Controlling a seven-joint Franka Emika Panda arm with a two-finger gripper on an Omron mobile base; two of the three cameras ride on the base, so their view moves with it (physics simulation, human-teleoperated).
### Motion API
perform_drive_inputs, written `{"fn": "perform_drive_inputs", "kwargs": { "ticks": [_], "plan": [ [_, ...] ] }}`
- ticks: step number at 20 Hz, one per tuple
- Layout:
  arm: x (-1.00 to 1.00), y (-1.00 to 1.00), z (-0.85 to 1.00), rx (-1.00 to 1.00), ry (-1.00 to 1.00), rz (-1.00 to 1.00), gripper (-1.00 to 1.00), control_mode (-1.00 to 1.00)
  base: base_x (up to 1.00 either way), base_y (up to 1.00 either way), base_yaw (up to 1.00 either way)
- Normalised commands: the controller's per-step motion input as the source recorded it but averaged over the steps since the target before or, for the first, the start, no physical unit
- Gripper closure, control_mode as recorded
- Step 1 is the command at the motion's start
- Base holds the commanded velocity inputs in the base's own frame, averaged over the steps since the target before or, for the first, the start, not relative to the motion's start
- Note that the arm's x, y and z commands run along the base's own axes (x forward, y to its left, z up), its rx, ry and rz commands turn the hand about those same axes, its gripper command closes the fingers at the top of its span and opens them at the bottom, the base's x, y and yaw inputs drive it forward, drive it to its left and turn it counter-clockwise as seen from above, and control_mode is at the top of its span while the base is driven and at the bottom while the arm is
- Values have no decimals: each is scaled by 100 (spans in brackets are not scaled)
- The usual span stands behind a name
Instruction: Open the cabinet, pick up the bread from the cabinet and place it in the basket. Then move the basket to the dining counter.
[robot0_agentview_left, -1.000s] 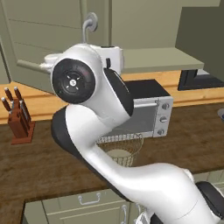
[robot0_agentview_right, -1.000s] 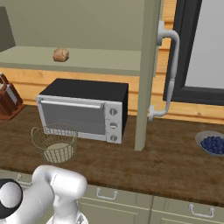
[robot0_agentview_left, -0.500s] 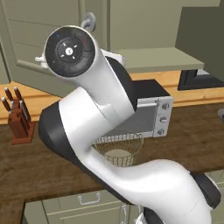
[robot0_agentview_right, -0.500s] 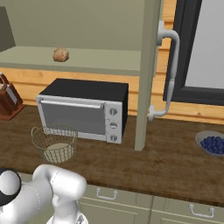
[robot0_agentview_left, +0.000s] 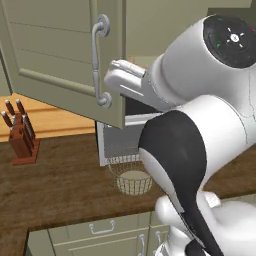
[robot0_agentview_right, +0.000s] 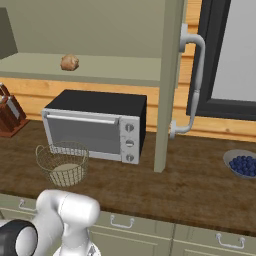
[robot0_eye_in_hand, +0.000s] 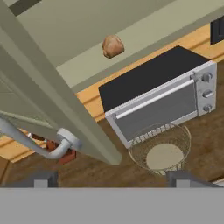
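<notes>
- The room is a rendered kitchen: a dark wood-grain bench (robot0_agentview_right: 200, 185) runs over sage drawers (robot0_agentview_right: 125, 235) with small curved handles, backed by a light wood wall strip and a dark-framed window (robot0_agentview_right: 230, 55) at the right.
- One cabinet (robot0_agentview_right: 100, 30) hangs above the bench with both doors swung open; the left door (robot0_agentview_left: 65, 55) fills the upper left of the left base view, and the right door (robot0_agentview_right: 167, 85) is seen edge-on in the right base view.
- Two vertical silver bar handles show, one per door: (robot0_agentview_left: 98, 60) and (robot0_agentview_right: 192, 85).
- One bread bun (robot0_agentview_right: 69, 62), golden-brown, lies on the cabinet's pale shelf (robot0_agentview_right: 110, 70), towards its left, well apart from the arm.
- One toaster oven (robot0_agentview_right: 95, 127), silver-fronted with a black top, stands on the bench directly below that shelf.
- One wire basket (robot0_agentview_right: 62, 162) sits upright on the bench just in front of the oven's left end, with nothing in it but its pale base.
- One knife block (robot0_agentview_left: 21, 135) stands at the bench's left end, several handles sticking out.
- One bowl of blueberries (robot0_agentview_right: 242, 164) rests on the bench at the far right.
- The end effector (robot0_eye_in_hand: 111, 179) hovers above the bench near the left door, looking down at the basket and oven; its two fingertips (robot0_eye_in_hand: 41, 179) stand wide apart, released and empty.
</notes>
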Motion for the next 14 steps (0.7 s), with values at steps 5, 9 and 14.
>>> {"fn": "perform_drive_inputs", "kwargs": {
  "ticks": [5,9,14],
  "plan": [
    [4,-100,-13,27,3,11,-100,-100,0,0,0],
    [89,-90,0,32,14,10,-100,-100,0,0,0],
    [83,26,-32,37,8,13,-100,-100,0,0,0]
  ]
}}
